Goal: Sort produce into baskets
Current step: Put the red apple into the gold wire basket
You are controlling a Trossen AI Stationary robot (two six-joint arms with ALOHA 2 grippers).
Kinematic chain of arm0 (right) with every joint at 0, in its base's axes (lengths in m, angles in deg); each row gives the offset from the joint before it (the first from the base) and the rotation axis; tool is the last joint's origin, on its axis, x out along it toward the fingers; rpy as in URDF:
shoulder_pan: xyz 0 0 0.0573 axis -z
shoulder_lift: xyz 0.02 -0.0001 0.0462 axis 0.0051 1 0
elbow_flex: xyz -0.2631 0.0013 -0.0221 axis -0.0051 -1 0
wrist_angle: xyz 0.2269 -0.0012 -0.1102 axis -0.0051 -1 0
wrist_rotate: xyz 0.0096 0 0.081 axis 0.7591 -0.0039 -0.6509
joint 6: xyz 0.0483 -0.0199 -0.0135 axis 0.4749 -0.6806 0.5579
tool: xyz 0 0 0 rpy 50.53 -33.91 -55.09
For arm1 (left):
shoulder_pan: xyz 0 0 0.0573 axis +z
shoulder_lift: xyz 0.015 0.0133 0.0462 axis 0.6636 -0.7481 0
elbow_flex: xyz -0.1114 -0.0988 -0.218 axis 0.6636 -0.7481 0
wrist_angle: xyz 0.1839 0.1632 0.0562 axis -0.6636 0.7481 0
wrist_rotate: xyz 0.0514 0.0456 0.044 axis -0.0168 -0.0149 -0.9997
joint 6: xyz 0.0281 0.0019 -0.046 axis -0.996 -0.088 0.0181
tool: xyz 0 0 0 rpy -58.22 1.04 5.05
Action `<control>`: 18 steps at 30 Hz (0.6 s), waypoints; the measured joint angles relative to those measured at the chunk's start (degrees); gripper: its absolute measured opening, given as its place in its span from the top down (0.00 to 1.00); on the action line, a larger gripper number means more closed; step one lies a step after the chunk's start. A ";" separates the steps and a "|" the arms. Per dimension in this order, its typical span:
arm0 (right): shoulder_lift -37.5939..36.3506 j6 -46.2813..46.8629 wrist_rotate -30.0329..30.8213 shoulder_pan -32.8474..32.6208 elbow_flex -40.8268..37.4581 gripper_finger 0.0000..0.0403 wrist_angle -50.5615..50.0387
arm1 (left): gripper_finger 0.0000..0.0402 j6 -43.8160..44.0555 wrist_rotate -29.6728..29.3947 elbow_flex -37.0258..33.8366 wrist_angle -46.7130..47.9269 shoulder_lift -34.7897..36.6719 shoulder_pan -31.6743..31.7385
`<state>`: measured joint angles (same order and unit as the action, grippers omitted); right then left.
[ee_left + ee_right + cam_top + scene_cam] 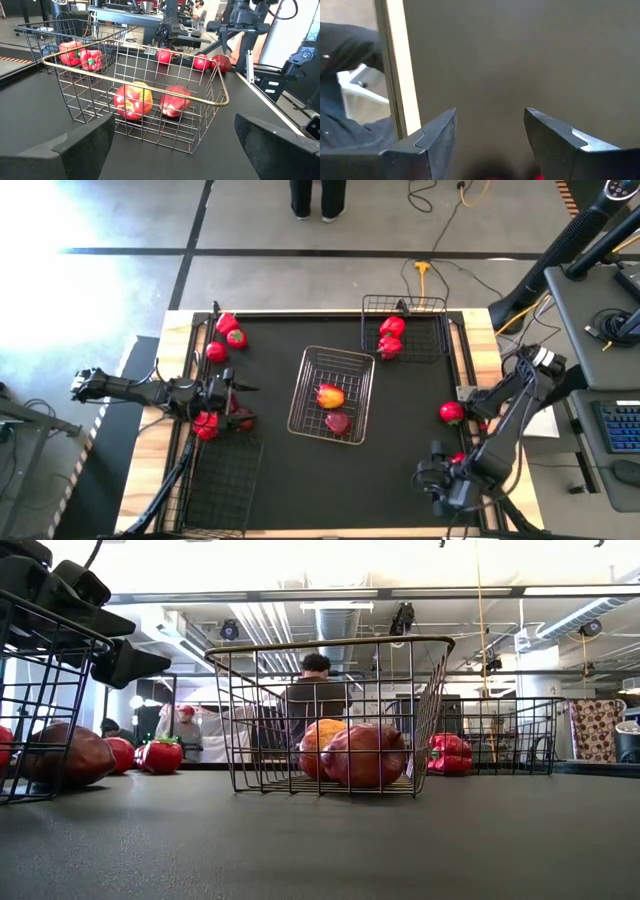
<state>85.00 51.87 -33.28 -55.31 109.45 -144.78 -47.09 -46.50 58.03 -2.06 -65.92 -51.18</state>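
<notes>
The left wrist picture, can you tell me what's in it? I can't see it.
A silvery wire basket sits on the dark table, holding a yellow-red apple and a dark red apple. The left gripper faces it with fingers wide open and empty. Farther off, a black basket holds red peppers.

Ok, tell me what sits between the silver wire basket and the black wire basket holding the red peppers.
Only bare black mat separates the silver wire basket from the black wire basket, seen in the high view.

Black-topped desk with wooden edges, carrying baskets and loose produce.
Silvery basket mid-desk; black basket at the far right corner; another black basket near left; tomatoes far left; tomato by the right edge.
</notes>
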 joint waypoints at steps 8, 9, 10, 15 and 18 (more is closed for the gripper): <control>5.43 17.47 -3.72 -4.97 10.46 0.44 -21.30 | 0.02 0.00 0.00 0.00 0.00 0.00 0.00; 5.77 19.59 -5.02 -5.55 10.71 0.43 -21.47 | 0.02 0.00 0.00 0.00 0.00 0.00 0.00; 6.19 21.67 -6.49 -6.17 10.85 0.42 -21.15 | 0.02 0.01 0.00 0.00 -0.02 0.00 0.00; 10.10 27.16 -14.27 -9.58 10.44 0.32 -20.10 | 0.02 0.00 0.00 0.00 -0.01 0.00 0.01; 13.44 26.34 -18.54 -10.37 10.46 0.22 -19.94 | 0.02 0.00 0.00 0.00 -0.02 0.00 0.02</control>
<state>98.44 78.21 -51.82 -65.68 119.91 -164.73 -47.09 -46.50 58.03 -2.08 -65.92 -51.16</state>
